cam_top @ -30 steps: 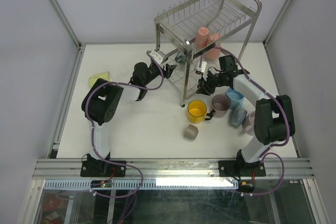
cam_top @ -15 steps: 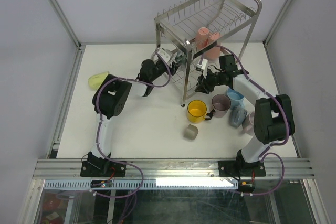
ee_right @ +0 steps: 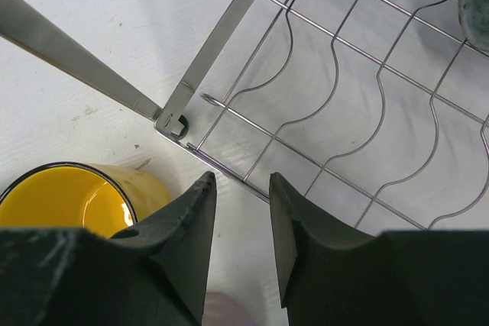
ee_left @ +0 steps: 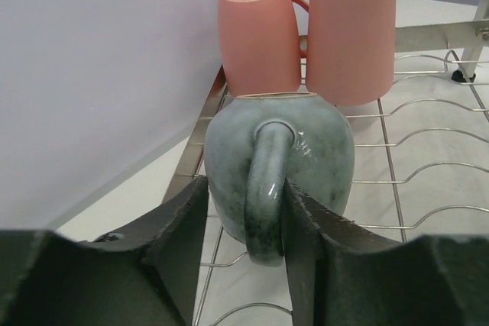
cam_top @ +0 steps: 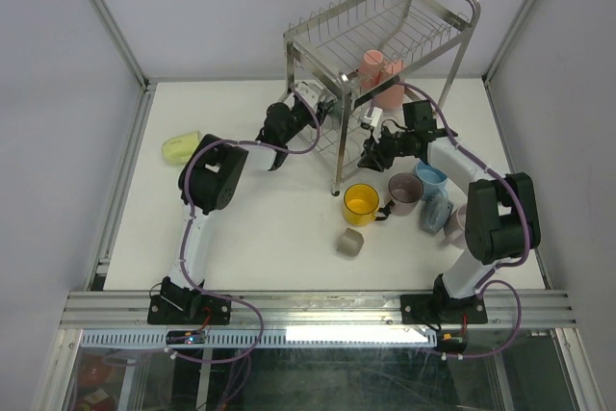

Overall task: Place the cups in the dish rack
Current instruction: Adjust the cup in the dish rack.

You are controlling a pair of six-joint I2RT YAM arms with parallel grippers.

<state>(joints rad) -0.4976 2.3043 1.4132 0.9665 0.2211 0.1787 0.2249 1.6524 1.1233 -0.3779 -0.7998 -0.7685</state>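
My left gripper [cam_top: 322, 103] reaches into the lower tier of the steel dish rack [cam_top: 385, 26]. In the left wrist view its jaws [ee_left: 244, 185] are open astride the handle of a grey-blue mug [ee_left: 279, 143] on the rack wires; the right finger touches the handle, the left stands apart. Two pink mugs [ee_left: 260, 32] stand just behind it. My right gripper [cam_top: 368, 156] is open and empty, low by the rack's front corner [ee_right: 179, 120], next to the yellow mug [ee_right: 69, 196].
On the table right of the rack's leg stand a yellow mug [cam_top: 361, 204], a mauve mug [cam_top: 404, 190], a light blue mug [cam_top: 431, 178] and another grey-blue mug [cam_top: 435, 211]. A small grey-beige mug [cam_top: 348, 243] sits nearer. A pale green mug [cam_top: 181, 148] lies far left.
My left arm has pushed to the right and away, reaching the grey-blue mug on the rack's lower tier. The right arm has barely moved.
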